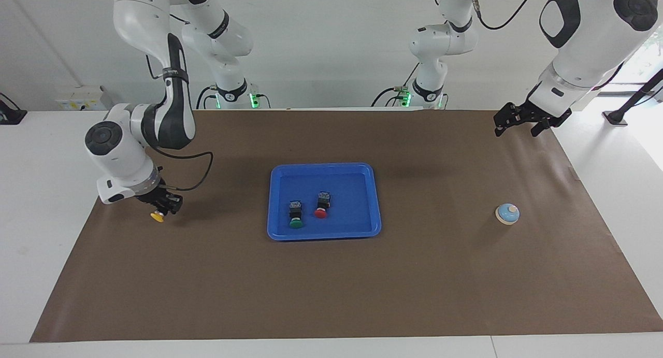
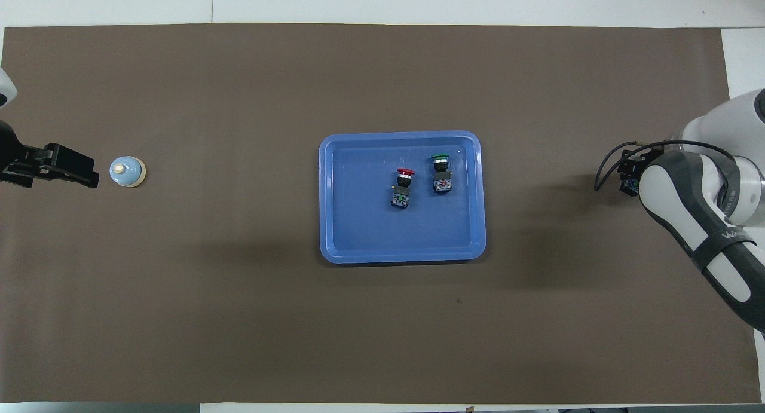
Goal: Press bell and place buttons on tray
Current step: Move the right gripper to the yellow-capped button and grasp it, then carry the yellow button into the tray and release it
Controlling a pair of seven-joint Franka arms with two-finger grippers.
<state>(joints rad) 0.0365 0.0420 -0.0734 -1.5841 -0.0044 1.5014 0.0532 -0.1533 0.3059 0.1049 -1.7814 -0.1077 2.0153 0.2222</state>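
Currently: right gripper clamped on yellow button, toward the right arm's end from the tray; red button and green button lie in tray. Next, likely: carry yellow over tray, release. Left gripper waits open; bell sits toward the left arm's end.

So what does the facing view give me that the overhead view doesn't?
Only the facing view shows the yellow button gripped in the right gripper, with its cap pointing down over the brown mat, plus both arm bases and the whole left gripper raised above the table. Only the overhead view shows the left gripper lined up beside the bell; there the right arm hides the yellow cap. Both show the red button and green button lying in the tray.
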